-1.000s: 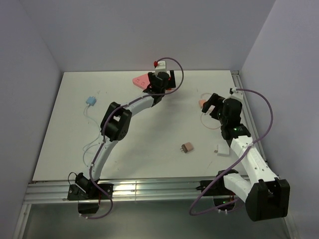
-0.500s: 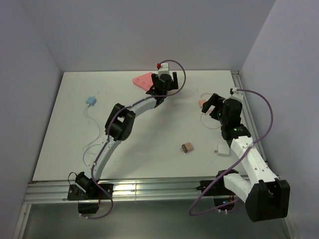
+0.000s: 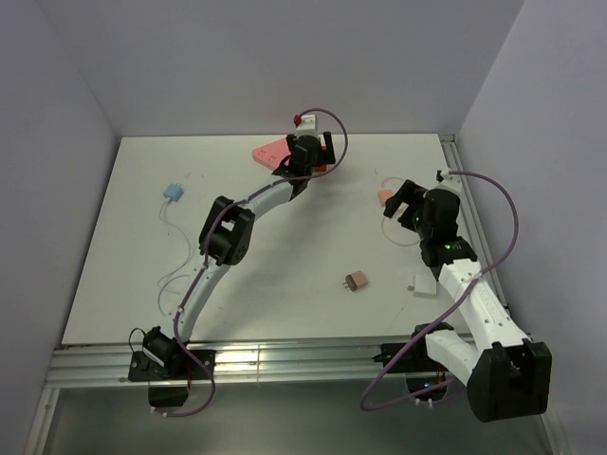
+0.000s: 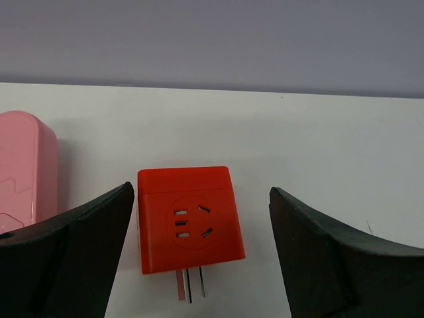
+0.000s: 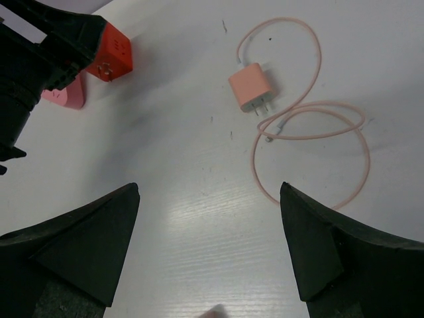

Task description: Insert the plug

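Nearest you, low and right of centre in the top view, a small brown plug [image 3: 357, 281] and a white block [image 3: 421, 284] lay untouched on the table [image 3: 142, 275]. Further up the right side, your right gripper [image 5: 210, 192] hung with its jaws spread and nothing in them. The pink charger [image 5: 250, 88] and its looped cable [image 5: 311, 119] lay just ahead of it, and that arm had hardly stirred in the last second.

The change was at the far centre: your left wrist had swung slightly right, then settled back. Your left gripper [image 4: 202, 192] was closing but still empty, its fingers [image 4: 79, 252] standing either side of the red plug [image 4: 189, 218] without touching it. The plug lay flat, prongs toward the camera, just beside the pink block [image 4: 23, 172] at the frame's left edge. I'd read that wobble as lining up: the grasp had only just begun, so the insertion was wholly ahead.
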`<state>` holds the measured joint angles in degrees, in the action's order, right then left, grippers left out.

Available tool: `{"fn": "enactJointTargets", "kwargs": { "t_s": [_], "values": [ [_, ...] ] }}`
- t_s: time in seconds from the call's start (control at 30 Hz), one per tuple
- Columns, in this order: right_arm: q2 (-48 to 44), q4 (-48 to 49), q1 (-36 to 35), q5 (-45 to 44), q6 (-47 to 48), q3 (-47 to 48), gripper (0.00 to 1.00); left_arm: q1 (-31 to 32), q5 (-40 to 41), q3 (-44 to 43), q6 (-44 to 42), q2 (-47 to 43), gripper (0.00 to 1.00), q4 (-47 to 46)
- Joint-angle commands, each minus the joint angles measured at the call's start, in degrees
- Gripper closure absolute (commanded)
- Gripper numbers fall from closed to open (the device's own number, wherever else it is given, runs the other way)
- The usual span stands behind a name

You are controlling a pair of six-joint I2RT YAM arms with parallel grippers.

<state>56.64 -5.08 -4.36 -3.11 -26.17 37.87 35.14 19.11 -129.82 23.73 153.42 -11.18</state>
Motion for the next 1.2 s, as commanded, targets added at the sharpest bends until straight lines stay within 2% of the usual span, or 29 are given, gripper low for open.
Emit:
{"fn": "enactJointTargets", "kwargs": {
  "t_s": [0.0,0.27,0.4,0.5,0.53,0.6,0.67,0.7,0.83,1.0,1.03,1.17],
  "values": [
    [-3.20,0.34,-0.30,0.30,-0.81,0.54,0.07,0.02,-2.24,-4.21,0.18,0.47,0.12,3.07],
    [-5.49,1.39,-0.30,0.65,-1.60,-1.04,0.07,-0.42,-4.87,-3.34,1.06,-0.58,0.12,6.87],
    [-5.75,0.69,-0.30,0.48,-1.51,-0.69,0.07,-0.86,-7.06,-5.17,0.97,0.20,0.17,8.10],
    [-6.45,1.74,-0.30,1.18,-1.77,-1.39,0.07,-1.12,-7.68,-5.71,0.97,0.56,0.28,8.28],
    [-6.46,2.35,-0.30,1.53,-1.95,-1.57,0.07,-1.12,-7.51,-4.66,0.97,0.12,0.38,7.93],
    [-5.76,2.18,-0.30,2.67,-2.21,-1.48,0.08,-1.21,-7.42,-3.34,0.71,-0.58,0.47,6.70],
    [-4.79,-0.44,-0.47,2.76,-2.56,0.18,0.08,-1.30,-6.99,-0.88,0.01,-1.98,0.60,5.91],
    [-3.83,-1.93,-0.82,2.76,-2.57,0.97,0.08,-1.30,-7.42,0.26,-0.78,-2.69,0.74,5.47],
    [-2.94,-9.83,-3.19,2.42,-0.99,4.05,0.08,-1.30,-10.49,6.75,-1.93,-6.98,1.00,7.30],
    [-2.51,-13.99,-7.07,-1.36,-0.10,6.42,0.06,-1.30,-11.82,18.52,0.44,-15.15,1.00,6.01],
    [-1.37,-14.86,-7.07,-0.76,0.24,7.30,0.05,-1.21,-12.08,24.21,0.71,-19.00,1.00,4.69],
    [9.33,-17.41,-7.07,2.85,0.08,15.38,0.06,-1.21,-18.57,33.48,0.97,-26.41,1.00,1.07]
  ]
}}
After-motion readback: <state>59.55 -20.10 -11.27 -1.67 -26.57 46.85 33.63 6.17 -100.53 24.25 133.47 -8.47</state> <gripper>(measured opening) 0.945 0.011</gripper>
